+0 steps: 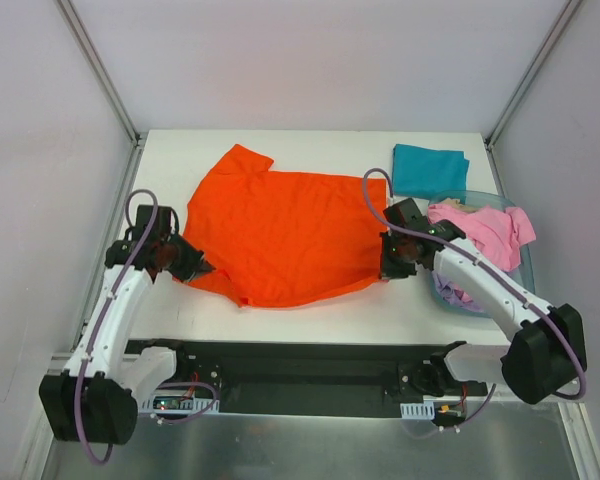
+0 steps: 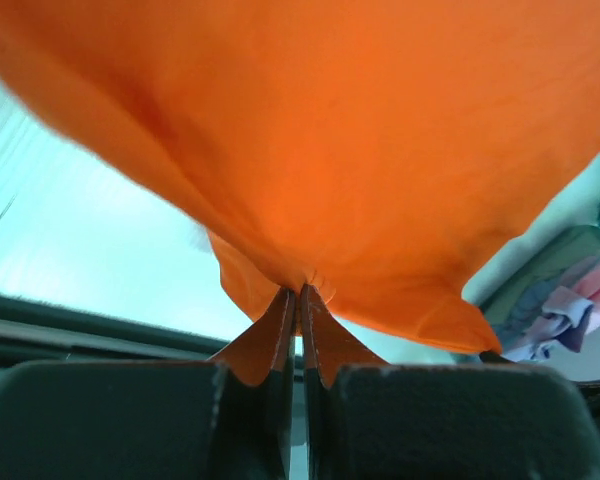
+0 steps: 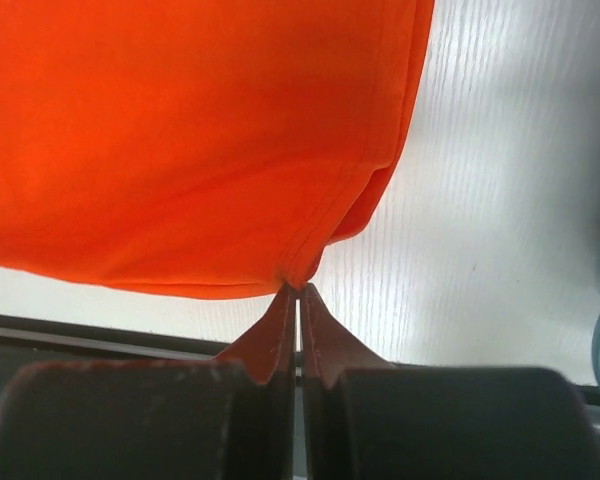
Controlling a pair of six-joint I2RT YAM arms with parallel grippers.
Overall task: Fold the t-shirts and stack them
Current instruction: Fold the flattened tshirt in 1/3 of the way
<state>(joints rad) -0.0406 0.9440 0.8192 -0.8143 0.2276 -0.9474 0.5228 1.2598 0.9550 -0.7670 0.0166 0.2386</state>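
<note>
A bright orange-red t-shirt (image 1: 280, 230) lies spread across the middle of the white table, slightly rumpled. My left gripper (image 1: 206, 268) is shut on its near left edge, and the cloth bunches at the fingertips (image 2: 300, 292) in the left wrist view. At the shirt's near right corner my right gripper (image 1: 384, 271) is shut too, pinching the hem (image 3: 298, 287). The orange cloth (image 3: 180, 140) hangs above the table there. A folded teal t-shirt (image 1: 430, 170) lies at the back right. A pink t-shirt (image 1: 485, 232) and a lavender one (image 1: 448, 291) sit in the tub.
A translucent blue plastic tub (image 1: 525, 270) stands at the right edge, behind the right arm. White walls enclose the table on three sides. A black rail (image 1: 300, 370) with the arm bases runs along the near edge.
</note>
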